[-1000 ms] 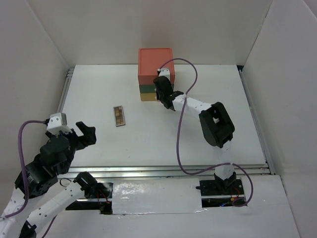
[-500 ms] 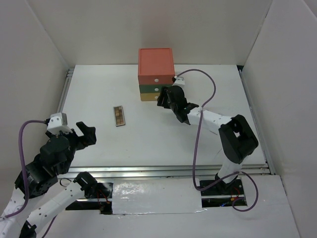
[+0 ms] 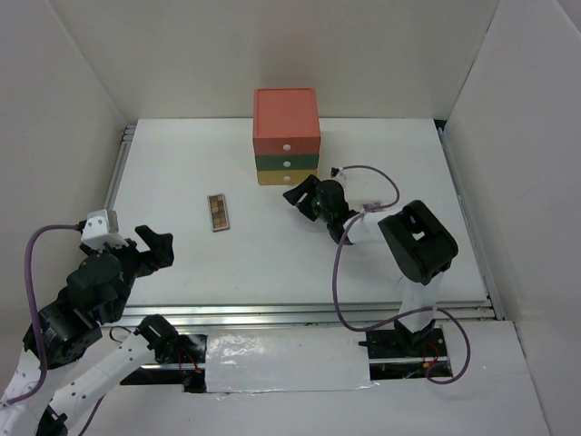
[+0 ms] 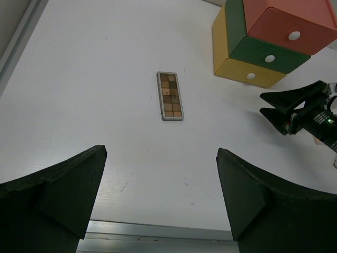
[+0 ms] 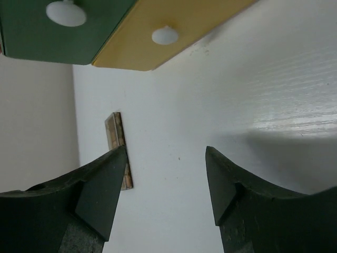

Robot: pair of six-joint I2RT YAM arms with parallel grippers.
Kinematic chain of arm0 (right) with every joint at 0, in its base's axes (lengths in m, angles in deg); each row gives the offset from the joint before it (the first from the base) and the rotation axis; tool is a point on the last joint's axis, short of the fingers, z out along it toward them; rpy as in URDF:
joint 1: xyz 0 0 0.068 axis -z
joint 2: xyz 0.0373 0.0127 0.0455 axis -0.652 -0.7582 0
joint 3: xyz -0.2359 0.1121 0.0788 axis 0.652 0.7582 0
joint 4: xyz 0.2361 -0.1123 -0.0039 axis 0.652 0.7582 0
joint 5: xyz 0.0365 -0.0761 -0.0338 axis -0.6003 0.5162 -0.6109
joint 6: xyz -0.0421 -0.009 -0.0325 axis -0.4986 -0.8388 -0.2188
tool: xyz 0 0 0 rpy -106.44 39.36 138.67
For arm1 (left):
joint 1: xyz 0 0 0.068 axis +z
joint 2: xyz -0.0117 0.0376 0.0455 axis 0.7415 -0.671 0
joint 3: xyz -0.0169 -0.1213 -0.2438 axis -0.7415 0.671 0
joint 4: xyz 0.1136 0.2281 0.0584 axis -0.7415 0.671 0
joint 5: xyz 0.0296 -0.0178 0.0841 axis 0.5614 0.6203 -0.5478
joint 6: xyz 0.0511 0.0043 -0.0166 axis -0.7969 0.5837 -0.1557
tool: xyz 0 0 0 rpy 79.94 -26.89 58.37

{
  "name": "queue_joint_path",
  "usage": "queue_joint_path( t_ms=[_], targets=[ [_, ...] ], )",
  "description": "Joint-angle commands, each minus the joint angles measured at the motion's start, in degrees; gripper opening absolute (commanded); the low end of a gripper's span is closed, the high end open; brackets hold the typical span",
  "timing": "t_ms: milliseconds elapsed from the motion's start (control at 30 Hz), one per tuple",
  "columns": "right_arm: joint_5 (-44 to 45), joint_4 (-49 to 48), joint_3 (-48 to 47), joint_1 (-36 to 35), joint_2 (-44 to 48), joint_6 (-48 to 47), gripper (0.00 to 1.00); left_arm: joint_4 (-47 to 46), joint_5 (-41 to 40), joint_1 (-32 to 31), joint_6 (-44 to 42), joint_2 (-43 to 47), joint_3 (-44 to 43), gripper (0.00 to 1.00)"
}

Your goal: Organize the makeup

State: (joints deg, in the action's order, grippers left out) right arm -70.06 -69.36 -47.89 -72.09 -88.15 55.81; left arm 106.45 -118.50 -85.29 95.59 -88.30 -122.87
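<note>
The brown eyeshadow palette (image 3: 218, 212) carries no lettering that can be made out; the left wrist view (image 4: 170, 96) shows only two columns of small tan and brown squares in a pale frame. It lies flat on the white table (image 3: 272, 263), its long side running near to far, left of the drawer box (image 3: 286, 136) and well apart from it. The left gripper (image 3: 156, 250) hangs over the near left part of the table with its two fingers spread wide and nothing between them; from its own camera (image 4: 160, 153) the palette sits farther out, about midway between the two fingertips. The right gripper (image 3: 300, 193) is low over the table just near of the box, pointing left, its fingers parted and holding nothing (image 4: 266, 104). The palette lies to its left, well apart, and in the right wrist view (image 5: 166, 153) the palette (image 5: 118, 139) shows edge-on beyond one finger, partly hidden by it. The box is a stack of red, green and yellow drawers, top to bottom, each with a white round knob; all three are pushed in, so their contents are hidden.
</note>
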Motion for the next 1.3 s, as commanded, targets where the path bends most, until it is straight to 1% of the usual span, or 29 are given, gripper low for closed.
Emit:
queue_joint_path(
  t_ms=[0,33,167,200,267,333,400,467,500,533,667,767,967,1133,1267],
  targets=[
    [-2.3,-20.0,3.0,0.9,-4.7,13.3,0.69,-2.1,0.1,-0.3,-0.9,0.5,0.0,0.99],
    [-2.7,-23.1,2.8,1.2,-5.8,14.2,0.69,-2.2,0.2,-0.3,-0.9,0.5,0.0,0.99],
    [-2.5,-25.4,0.9,1.9,-11.8,20.5,0.7,-2.2,0.3,-0.4,-1.1,0.6,0.0,1.0],
    [-2.3,-26.3,0.7,2.0,-12.6,21.9,0.71,-2.3,0.3,-0.3,-1.1,0.6,0.0,0.99],
    [-2.1,-29.5,0.5,2.2,-15.1,24.8,0.77,-2.3,0.5,-0.3,-1.3,0.7,0.0,0.99],
    [-1.2,-30.3,0.5,2.5,-16.4,27.3,0.76,-2.5,0.6,-0.3,-1.3,0.6,0.1,0.99],
    [-0.3,-33.0,0.8,2.8,-18.2,31.6,0.75,-2.5,0.7,-0.3,-1.4,0.5,0.0,0.99],
    [-1.2,-35.6,-0.1,3.4,-20.9,35.5,0.7,-2.6,0.8,-0.4,-1.5,0.3,0.0,0.99],
    [-2.2,-36.5,-0.6,3.5,-21.7,36.4,0.66,-2.6,0.9,-0.3,-1.6,0.0,0.1,0.99],
    [-2.3,-37.0,-1.5,3.5,-22.5,37.1,0.6,-2.7,1.0,-0.3,-1.7,-0.1,0.2,0.99],
    [0.0,-34.0,-2.1,3.6,-22.5,37.5,0.54,-2.4,0.6,-0.3,-1.4,-0.3,0.0,1.0],
    [1.5,-27.2,-3.6,4.0,-20.9,36.5,0.53,-2.4,0.4,-0.3,-1.3,0.0,0.0,0.99],
    [-0.3,-26.7,-7.6,5.6,-23.0,35.6,0.52,-1.8,-0.8,-0.3,-0.3,-0.8,-0.2,0.99],
    [-2.0,-25.5,-11.2,6.1,-24.6,34.4,0.51,-2.1,0.1,-0.3,-0.9,-2.8,-0.3,0.99],
    [-3.5,-22.0,-13.6,6.3,-25.2,34.3,0.48,-2.2,0.3,-0.3,-1.0,-3.0,-0.2,0.99]
  ],
)
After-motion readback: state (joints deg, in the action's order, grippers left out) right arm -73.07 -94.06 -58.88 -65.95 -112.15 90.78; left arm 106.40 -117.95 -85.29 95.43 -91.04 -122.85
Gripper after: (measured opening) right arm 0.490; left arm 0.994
